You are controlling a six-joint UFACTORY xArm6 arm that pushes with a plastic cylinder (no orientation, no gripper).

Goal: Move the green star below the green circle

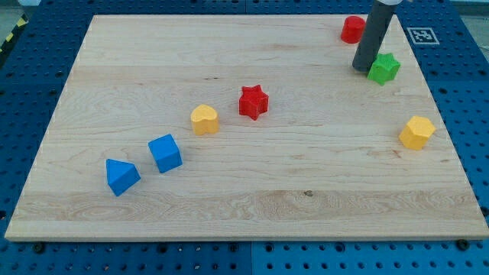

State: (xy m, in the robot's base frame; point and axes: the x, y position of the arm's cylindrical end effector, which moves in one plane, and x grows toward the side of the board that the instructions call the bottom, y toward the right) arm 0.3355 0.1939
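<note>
Tip [361, 69] touching small green star-shaped block [384, 68] on its view-left side, no gripper fitted. Green circle not visible near star; placement outstanding, progress not determinable.

Pale wood surface [252, 183] with visible grain, smooth matt finish (one small dark knot), carrying matt, plastic-looking blocks, e.g. green star [384, 68], on a blue perforated base [30, 76]; dark rod [372, 34] matt.
</note>
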